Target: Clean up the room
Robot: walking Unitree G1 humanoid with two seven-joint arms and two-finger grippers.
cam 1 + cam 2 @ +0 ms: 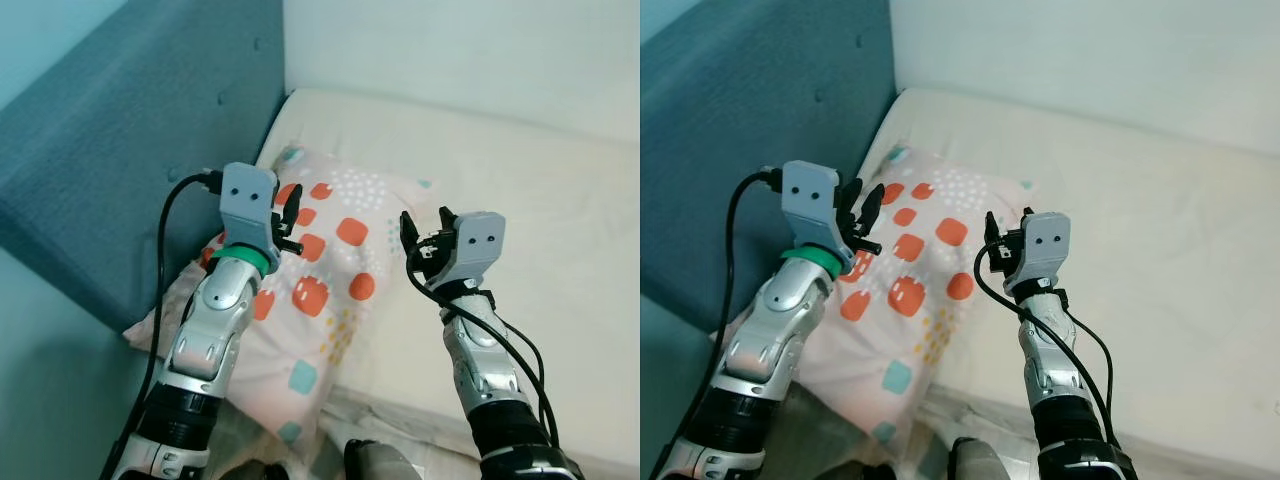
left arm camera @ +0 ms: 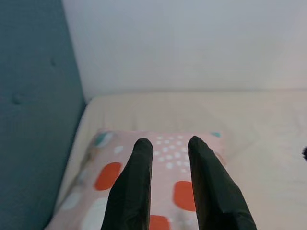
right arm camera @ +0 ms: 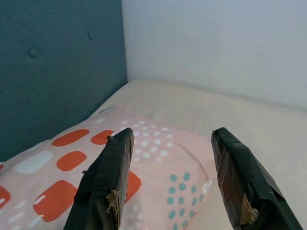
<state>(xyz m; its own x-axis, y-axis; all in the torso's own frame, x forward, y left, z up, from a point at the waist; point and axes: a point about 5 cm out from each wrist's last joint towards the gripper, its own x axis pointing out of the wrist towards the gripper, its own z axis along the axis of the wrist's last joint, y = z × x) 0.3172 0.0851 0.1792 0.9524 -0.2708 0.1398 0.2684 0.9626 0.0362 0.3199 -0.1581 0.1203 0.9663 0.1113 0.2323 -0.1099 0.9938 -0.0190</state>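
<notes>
two grippers hover over the pillow [image 1: 330, 270] on the bed [image 1: 560, 200]: left gripper [image 2: 168, 148] narrowly parted, right gripper [image 3: 168, 143] wide, both empty.

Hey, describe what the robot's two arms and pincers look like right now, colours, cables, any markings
Both arms are silver metal with dark joint sections. The left pincer and right pincer each have two long black fingers on a grey boxy wrist housing with two small dark dots. The left wrist wears a green ring. Black cables loop along both arms. The right fingers look frayed at the edges.

pink pillow [image 1: 330, 270] with orange squares, teal headboard [image 1: 130, 150], cream mattress [image 1: 540, 220]
</notes>
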